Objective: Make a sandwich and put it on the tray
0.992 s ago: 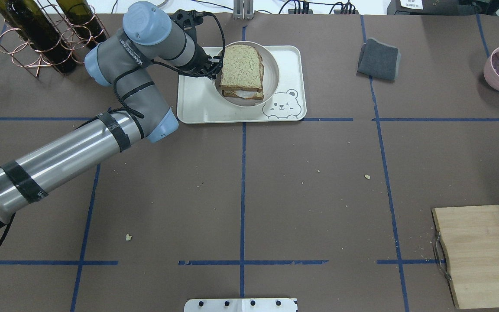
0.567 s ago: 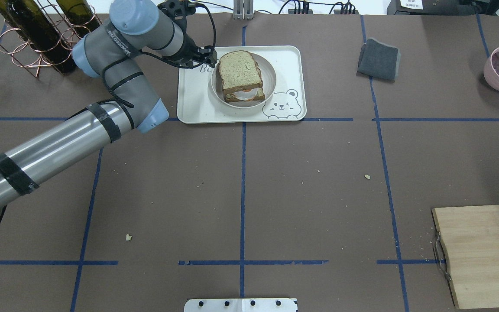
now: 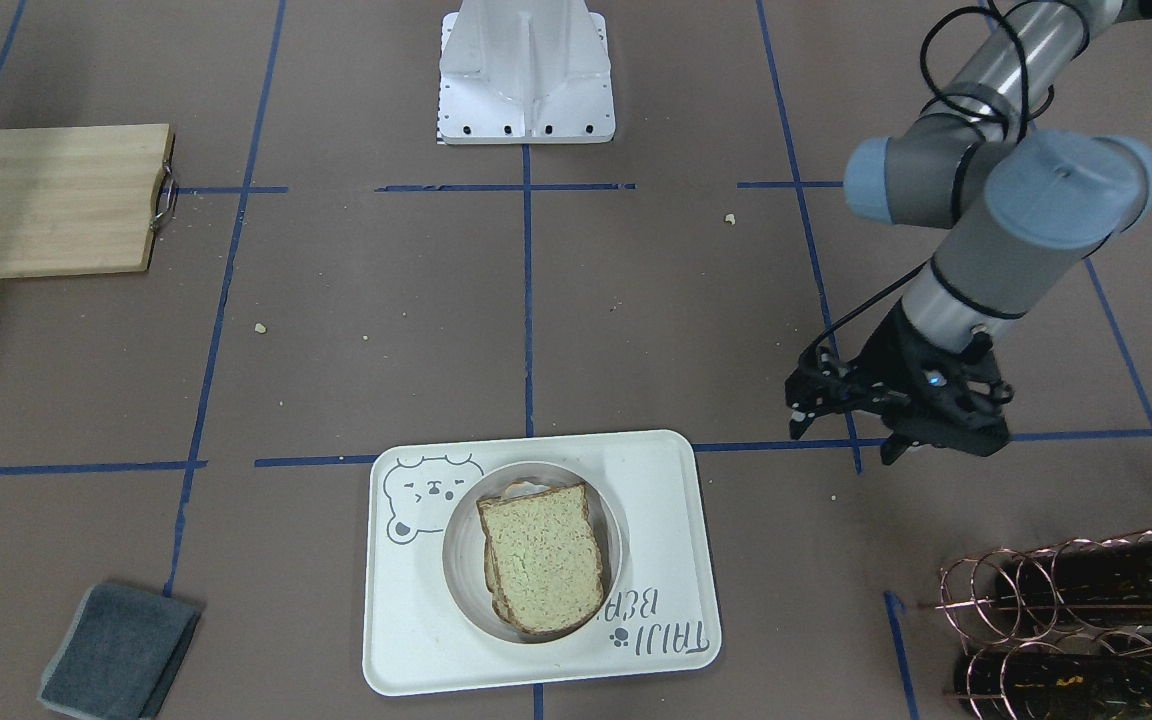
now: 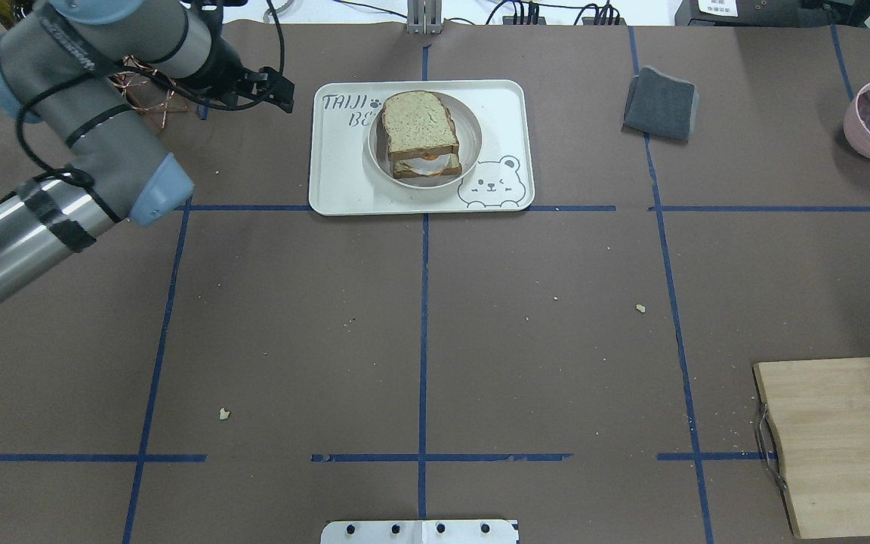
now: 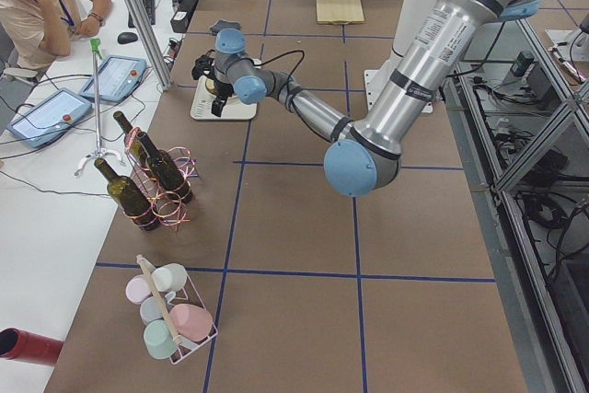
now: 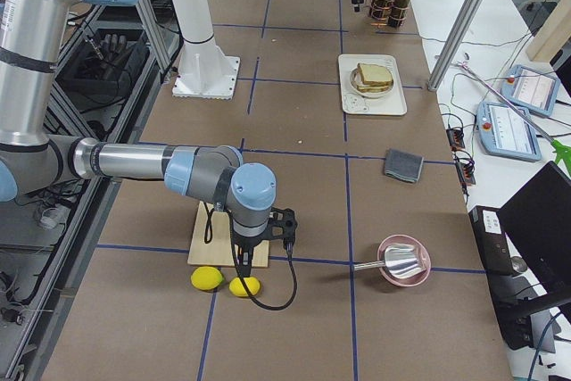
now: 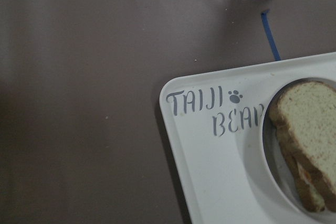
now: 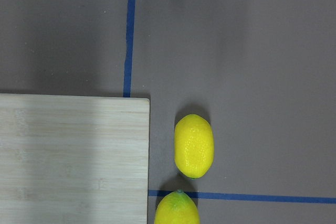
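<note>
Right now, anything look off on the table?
Minor only. The sandwich has its top slice skewed over the bottom one, with egg poking out at the robot-side edge. It rests in a dish on the tray, not directly on it. Crumbs lie scattered on the table.

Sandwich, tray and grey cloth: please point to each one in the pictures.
sandwich (image 4: pixel 420 121), overhead view, top bread slice.
tray (image 4: pixel 337 181), overhead view, bare left part.
grey cloth (image 4: pixel 661 103), overhead view, its middle.

Sandwich, egg seemingly inside, in dish on tray.
</note>
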### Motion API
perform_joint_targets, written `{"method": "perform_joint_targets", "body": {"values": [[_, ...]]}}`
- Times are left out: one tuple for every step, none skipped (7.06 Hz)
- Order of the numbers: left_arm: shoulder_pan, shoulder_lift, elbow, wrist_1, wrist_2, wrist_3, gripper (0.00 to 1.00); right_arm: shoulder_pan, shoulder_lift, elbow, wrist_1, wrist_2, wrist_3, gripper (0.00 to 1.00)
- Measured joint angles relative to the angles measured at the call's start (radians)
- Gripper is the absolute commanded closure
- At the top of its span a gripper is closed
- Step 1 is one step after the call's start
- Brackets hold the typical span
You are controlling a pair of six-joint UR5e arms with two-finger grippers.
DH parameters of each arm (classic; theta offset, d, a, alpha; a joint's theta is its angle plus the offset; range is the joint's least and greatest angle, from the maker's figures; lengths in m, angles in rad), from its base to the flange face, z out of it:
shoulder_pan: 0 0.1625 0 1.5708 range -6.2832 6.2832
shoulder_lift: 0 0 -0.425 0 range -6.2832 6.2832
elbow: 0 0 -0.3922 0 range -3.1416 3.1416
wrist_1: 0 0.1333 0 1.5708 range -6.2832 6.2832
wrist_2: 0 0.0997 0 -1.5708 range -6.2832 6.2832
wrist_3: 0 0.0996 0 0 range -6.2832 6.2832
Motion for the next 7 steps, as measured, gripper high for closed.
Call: {"method": "perform_joint_targets", "body": {"values": [[-0.071, 0.139, -0.13, 0.075, -0.009, 0.173, 0.0, 0.0, 0.0, 0.0, 0.0, 0.0, 0.0, 0.0], [-0.161, 0.264, -0.195, 0.11, -0.03, 0.364, 0.0, 0.0, 0.001, -0.001, 0.0, 0.0, 0.0, 0.0], [-0.275, 0.371, -0.196, 0.122, -0.092, 0.565, 0.0, 0.0, 0.0, -0.001, 0.0, 0.0, 0.0, 0.0], [-0.379, 0.457, -0.171, 0.128, -0.163, 0.7, 0.0, 0.0, 0.0, -0.001, 0.0, 0.0, 0.0, 0.0], [-0.461, 0.54, -0.151, 0.131, -0.205, 0.77, 0.0, 0.0, 0.0, -0.001, 0.0, -0.001, 0.0, 0.0], [-0.523, 0.605, -0.14, 0.133, -0.221, 0.796, 0.0, 0.0, 0.0, -0.001, 0.0, -0.001, 0.0, 0.0], [-0.561, 0.666, -0.136, 0.135, -0.226, 0.805, 0.0, 0.0, 0.0, -0.001, 0.0, -0.001, 0.0, 0.0]]}}
